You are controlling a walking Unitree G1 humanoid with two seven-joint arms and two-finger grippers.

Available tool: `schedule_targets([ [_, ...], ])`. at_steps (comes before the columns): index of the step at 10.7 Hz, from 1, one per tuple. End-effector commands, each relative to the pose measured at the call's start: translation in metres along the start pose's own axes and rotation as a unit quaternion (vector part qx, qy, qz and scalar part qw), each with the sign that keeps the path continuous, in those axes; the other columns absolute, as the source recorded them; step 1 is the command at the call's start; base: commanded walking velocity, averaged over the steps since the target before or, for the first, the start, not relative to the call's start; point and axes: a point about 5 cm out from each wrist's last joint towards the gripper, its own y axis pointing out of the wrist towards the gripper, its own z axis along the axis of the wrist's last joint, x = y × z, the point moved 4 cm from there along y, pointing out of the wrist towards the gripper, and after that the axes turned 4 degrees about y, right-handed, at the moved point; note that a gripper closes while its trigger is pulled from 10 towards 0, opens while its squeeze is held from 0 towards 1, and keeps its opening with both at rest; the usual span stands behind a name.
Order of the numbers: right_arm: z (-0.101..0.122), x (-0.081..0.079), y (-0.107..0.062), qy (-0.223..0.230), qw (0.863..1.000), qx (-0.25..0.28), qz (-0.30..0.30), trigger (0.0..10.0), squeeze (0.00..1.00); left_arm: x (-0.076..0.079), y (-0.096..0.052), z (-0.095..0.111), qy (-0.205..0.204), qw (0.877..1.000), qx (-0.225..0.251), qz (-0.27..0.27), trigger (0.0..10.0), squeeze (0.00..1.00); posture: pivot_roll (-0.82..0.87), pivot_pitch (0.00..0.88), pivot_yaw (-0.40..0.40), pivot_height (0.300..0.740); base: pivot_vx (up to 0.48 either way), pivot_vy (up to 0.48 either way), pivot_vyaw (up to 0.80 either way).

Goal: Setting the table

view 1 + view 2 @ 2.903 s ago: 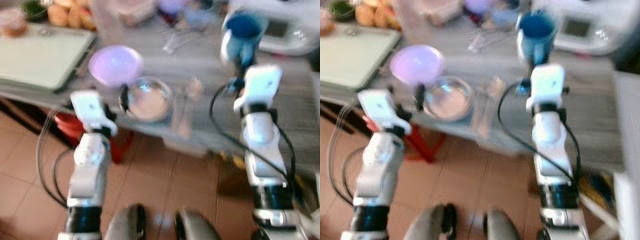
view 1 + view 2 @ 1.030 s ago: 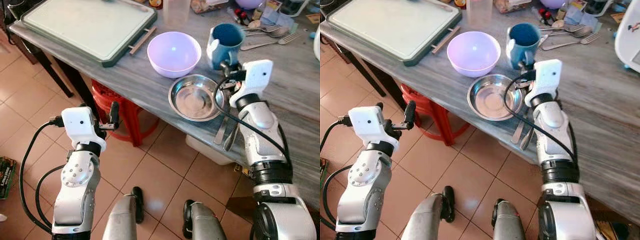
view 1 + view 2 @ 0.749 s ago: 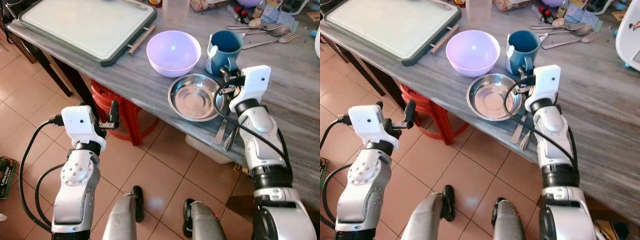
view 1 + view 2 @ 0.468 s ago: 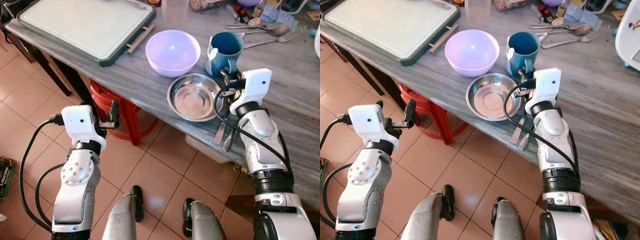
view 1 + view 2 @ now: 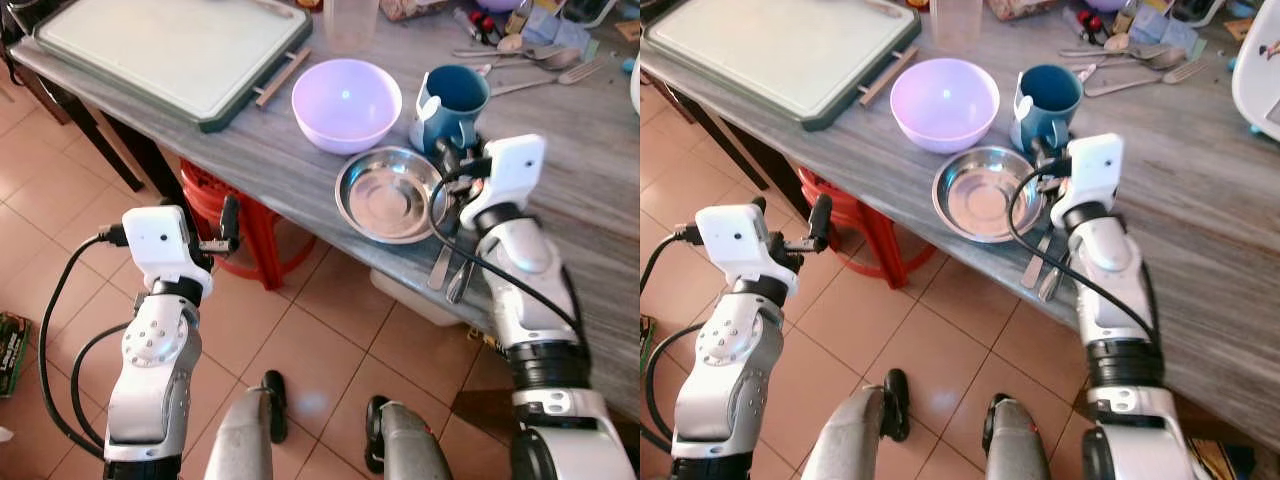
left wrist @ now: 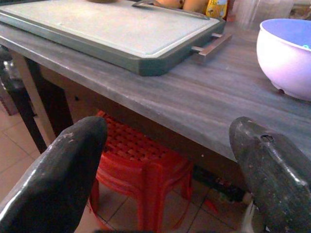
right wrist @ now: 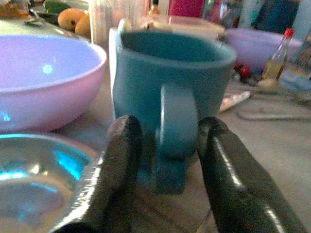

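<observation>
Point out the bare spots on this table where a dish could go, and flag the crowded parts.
Bare grey wooden table lies beyond the right gripper; a strip runs between the green cutting board and lilac plastic bowl. Crowded: bowl, round steel dish, blue mug and cutlery at the edge cluster; the far edge holds loose utensils.

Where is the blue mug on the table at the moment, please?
The blue mug stands on the grey table ahead to the robot's right, beside the lilac bowl and behind the steel dish; the right gripper has its open fingers on either side of the handle.
</observation>
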Motion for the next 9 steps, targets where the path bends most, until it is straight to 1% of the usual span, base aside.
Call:
schedule_targets([
  [1,0.002,0.001,-0.003,-0.01,1.0,0.0,0.001,10.0,1.0,-0.003,-0.001,-0.003,0.0,1.0,-0.005,0.004,10.0,0.0,0.01,0.302,0.01,0.74,0.0,0.0,0.0],
  [5,0.021,0.003,-0.008,-0.03,0.999,0.034,-0.008,10.0,1.0,0.0,0.002,-0.004,-0.003,1.0,-0.002,0.003,10.0,0.0,0.0,0.281,0.005,0.74,0.0,0.0,0.0],
  [6,0.028,0.003,-0.016,-0.025,0.999,0.042,-0.017,10.0,0.95,-0.002,0.003,-0.005,-0.007,1.0,-0.006,0.01,10.0,0.0,0.0,0.271,-0.001,0.74,0.0,0.0,0.0],
  [7,0.032,-0.001,-0.023,-0.026,0.998,0.049,-0.015,10.0,0.18,-0.004,0.003,-0.007,-0.007,1.0,-0.007,0.016,10.0,0.0,-0.01,0.266,-0.002,0.74,0.0,0.0,0.0],
  [8,0.036,-0.006,-0.028,-0.032,0.998,0.056,-0.012,10.0,0.0,-0.003,0.004,-0.008,-0.008,1.0,-0.008,0.017,10.0,0.0,-0.02,0.259,-0.004,0.74,0.0,0.0,0.0],
  [9,0.04,-0.02,-0.033,-0.042,0.997,0.065,0.004,10.0,0.0,0.001,0.006,-0.009,-0.014,1.0,-0.007,0.014,10.0,0.0,-0.03,0.25,-0.008,0.74,0.0,0.0,0.8],
])
